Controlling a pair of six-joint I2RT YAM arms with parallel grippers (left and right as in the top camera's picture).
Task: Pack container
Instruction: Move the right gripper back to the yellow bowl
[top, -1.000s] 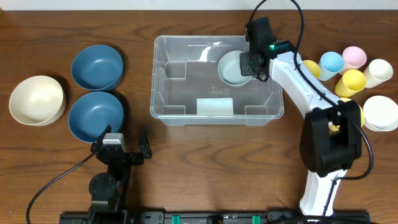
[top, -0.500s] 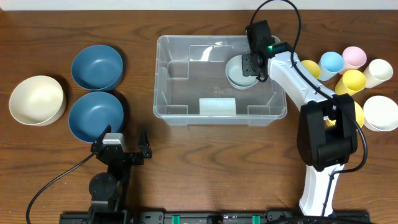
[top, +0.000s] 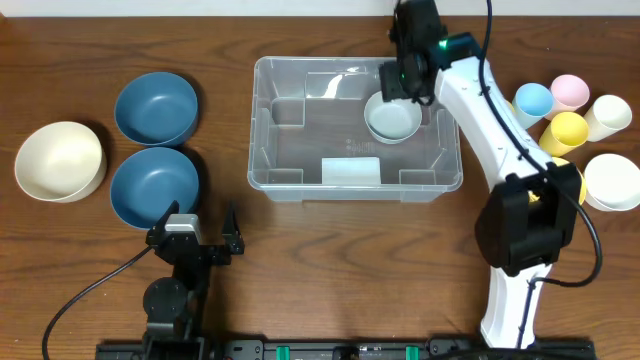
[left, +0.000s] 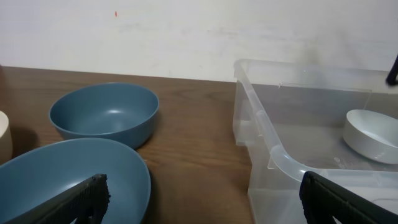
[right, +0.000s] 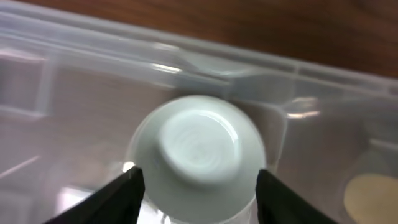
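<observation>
One clear container (top: 355, 125) sits in the middle of the tabletop (top: 330, 270). It looks to have slid a touch toward the robot's right over the last second.

Three bigger bowls wait outside it on the left, none moved: a far blue bowl (top: 155, 108), a near blue bowl (top: 153, 185) and a cream bowl (top: 58, 160).

The real change is the pale bowl (top: 393, 120). A second ago the right arm was down at its rim, low inside the container. Now the bowl rests on the container floor just right of the middle, with nothing touching it.

The right end effector (right: 198, 180) has let go and risen. Its fingers are spread to either side of the bowl, well above it, near the container's far wall.

The left end effector (left: 204, 186) has not stirred. It hangs by the near edge, just beside the near blue bowl, fingers spread wide and gripping nothing.

You can count the first item as packed, with the release clean. Most of the work is still ahead of you, since the rest of the container is bare.

The small cups (top: 566, 130) clustered at the right edge are untouched. By my reading, they are the right arm's nearest pick, while the left arm is best placed for the blue bowls.
</observation>
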